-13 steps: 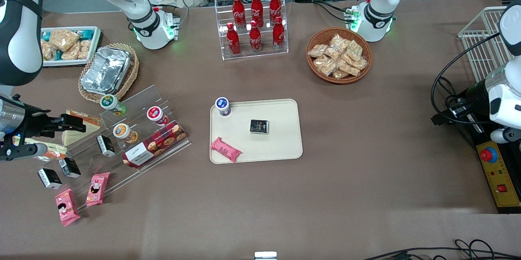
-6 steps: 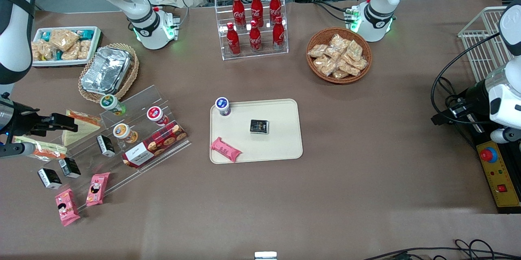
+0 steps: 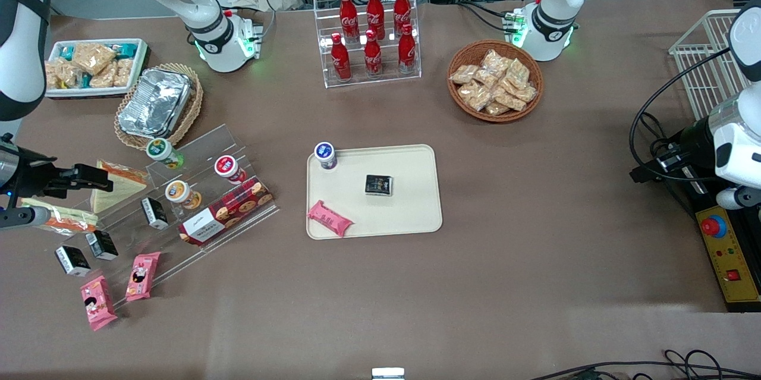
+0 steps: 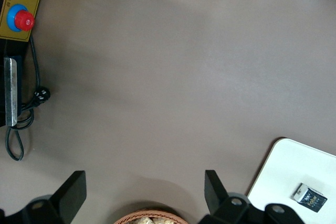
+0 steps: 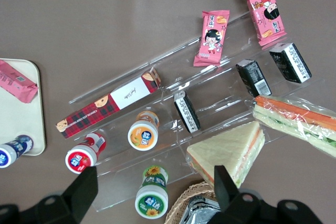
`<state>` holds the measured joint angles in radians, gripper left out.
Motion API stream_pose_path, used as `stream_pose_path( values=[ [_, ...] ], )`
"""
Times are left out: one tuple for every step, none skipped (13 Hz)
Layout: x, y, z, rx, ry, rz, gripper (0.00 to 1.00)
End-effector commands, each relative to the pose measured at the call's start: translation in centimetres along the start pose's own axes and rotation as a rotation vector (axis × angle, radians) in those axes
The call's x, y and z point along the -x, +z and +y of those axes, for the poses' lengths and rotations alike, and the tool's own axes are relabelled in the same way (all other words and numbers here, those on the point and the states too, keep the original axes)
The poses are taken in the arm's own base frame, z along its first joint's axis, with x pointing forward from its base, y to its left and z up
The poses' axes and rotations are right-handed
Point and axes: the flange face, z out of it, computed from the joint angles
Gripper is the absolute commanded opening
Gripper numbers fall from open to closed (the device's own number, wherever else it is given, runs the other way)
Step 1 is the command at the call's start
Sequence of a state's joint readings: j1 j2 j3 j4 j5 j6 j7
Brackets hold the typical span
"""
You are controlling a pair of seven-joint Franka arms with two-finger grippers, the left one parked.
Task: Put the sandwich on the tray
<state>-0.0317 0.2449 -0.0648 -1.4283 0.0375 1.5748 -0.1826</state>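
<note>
The end effector (image 3: pixel 98 178) hovers wide open, empty, above the rack; it should descend squarely over the striped sandwich (image 5: pixel 296 122), well apart from the tray (image 3: pixel 416 190), avoiding the pale-faced one (image 5: pixel 226 154).

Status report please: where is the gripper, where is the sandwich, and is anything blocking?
Gripper open, above the pale-faced sandwich, holding nothing. Sandwich on the acrylic rack, not gripped. Tray has bare space; no visible obstruction.
</note>
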Motion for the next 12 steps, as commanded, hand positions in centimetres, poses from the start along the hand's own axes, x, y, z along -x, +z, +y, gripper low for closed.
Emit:
stream_pose_path(
  values=[
    [0.6, -0.9, 0.4, -0.003, 0.001, 0.01, 0.98],
    [0.7, -0.7, 1.5, 0.027, 0.012, 0.003, 0.98],
    [0.9, -0.7, 2.5, 0.055, 0.018, -0.003, 0.98],
    [1.1, -0.7, 3.6, 0.062, 0.035, -0.004, 0.98],
    [1.5, -0.9, 4.8, 0.063, 0.052, -0.003, 0.98],
    [1.7, -0.9, 5.6, 0.071, 0.04, -0.005, 0.98],
    [1.9, -0.9, 6.6, 0.087, -0.009, -0.013, 0.98],
    [2.4, -0.9, 8.1, 0.079, -0.003, -0.014, 0.98],
    [2.6, -0.7, 8.8, 0.079, 0.01, -0.018, 0.98],
    [2.6, -0.3, 9.3, 0.075, 0.019, -0.028, 0.98],
    [3.2, -0.2, 11.1, 0.069, 0.051, -0.03, 0.98],
    [3.3, 0.1, 11.8, 0.063, 0.065, -0.033, 0.98]
  ],
)
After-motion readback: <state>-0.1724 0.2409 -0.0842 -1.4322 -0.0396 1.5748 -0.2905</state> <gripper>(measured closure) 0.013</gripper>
